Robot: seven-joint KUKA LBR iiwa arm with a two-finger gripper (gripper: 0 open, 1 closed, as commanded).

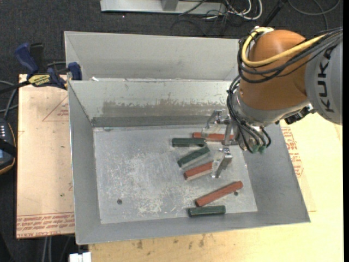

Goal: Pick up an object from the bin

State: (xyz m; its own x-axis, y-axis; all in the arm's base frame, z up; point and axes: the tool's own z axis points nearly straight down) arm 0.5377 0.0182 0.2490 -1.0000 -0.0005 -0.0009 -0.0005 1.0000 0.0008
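Observation:
My gripper [220, 141] hangs low over the right middle of the bin, open, with one finger toward the back wall and the other toward the front. A short red bar [209, 137] lies on the floor between the two fingers, its right end hidden under the gripper. The front fingertip [222, 164] stands just beside the right end of another red bar [198, 171]. A dark green bar [193, 157] lies tilted between those two red bars. Left of the first red bar lies a second green bar [187, 142].
Nearer the front lie a longer red bar [219, 193] and a green bar [207, 211]. The arm with its orange cover and cables comes in from the right over the bin's right wall. Bare floor spreads across the bin's left half.

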